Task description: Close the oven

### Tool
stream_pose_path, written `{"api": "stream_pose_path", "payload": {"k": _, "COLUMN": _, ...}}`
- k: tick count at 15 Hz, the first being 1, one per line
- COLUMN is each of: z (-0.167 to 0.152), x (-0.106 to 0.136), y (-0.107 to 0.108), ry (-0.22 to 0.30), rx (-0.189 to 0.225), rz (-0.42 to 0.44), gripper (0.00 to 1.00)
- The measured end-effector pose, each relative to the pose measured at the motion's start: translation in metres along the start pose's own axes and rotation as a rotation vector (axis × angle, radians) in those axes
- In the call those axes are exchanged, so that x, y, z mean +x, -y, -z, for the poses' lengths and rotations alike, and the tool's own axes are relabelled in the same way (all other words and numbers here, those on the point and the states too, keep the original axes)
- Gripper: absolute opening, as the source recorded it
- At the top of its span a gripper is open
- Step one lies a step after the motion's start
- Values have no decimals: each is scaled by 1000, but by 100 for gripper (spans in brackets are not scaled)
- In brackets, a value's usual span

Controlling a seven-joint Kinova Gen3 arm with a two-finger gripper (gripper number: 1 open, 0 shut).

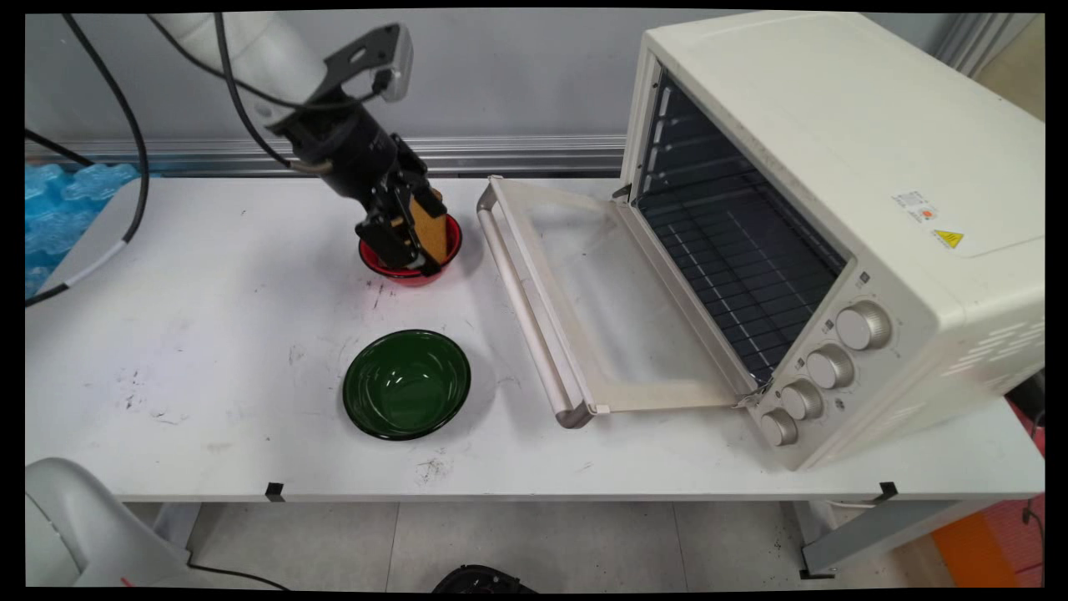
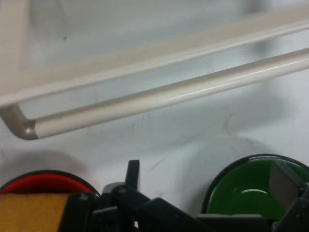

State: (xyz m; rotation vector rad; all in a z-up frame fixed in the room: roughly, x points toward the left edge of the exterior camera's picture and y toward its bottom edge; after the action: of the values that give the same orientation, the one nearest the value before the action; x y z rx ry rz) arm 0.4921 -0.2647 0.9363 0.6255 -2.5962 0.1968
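White table (image 1: 209, 351) w/ grey wall behind; arm comes in from upper left, cables hanging. Gripper (image 1: 415, 238) is tilted down over red bowl (image 1: 413, 269) at table's back-centre, fingers open and empty beside a tan slab, looks like a sponge (image 1: 429, 229), resting on edge w/ its lower end inside the bowl. Hand view shows sponge (image 2: 30, 212) low left above the red rim (image 2: 46, 176); can't tell if it touches the bowl's bottom. Just right of red bowl, apart from it, is the handle bar (image 1: 521, 300) of the oven door (image 1: 617, 325), door folded flat onto table; narrow strip of bare table between bowl & bar. Green bowl (image 1: 406, 384) sits nearer the front edge, well apart from red bowl, near the door's front corner but not touching. Toaster oven (image 1: 834, 167) fills right side, rack visible inside, four knobs (image 1: 822, 371) at its near corner. Left half of table is open, scuffed, w/ most free room; front edge strip ahead of green bowl is bare too.
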Motion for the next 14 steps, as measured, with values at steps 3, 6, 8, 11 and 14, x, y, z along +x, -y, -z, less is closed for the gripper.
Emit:
{"api": "stream_pose_path", "payload": {"k": 3, "z": -20, "x": -9, "y": -1, "ry": 4, "rx": 22, "rz": 51, "gripper": 100}}
{"api": "stream_pose_path", "payload": {"k": 6, "z": -41, "x": -15, "y": -1, "ry": 4, "rx": 37, "rz": 86, "gripper": 100}}
{"api": "stream_pose_path", "payload": {"k": 8, "z": -52, "x": -16, "y": 0, "ry": 2, "rx": 42, "rz": 100, "gripper": 100}}
{"api": "stream_pose_path", "payload": {"k": 11, "z": -72, "x": -19, "y": 0, "ry": 0, "rx": 44, "rz": 122, "gripper": 100}}
{"api": "stream_pose_path", "payload": {"k": 14, "z": -93, "x": -21, "y": 1, "ry": -5, "rx": 45, "rz": 150, "gripper": 100}}
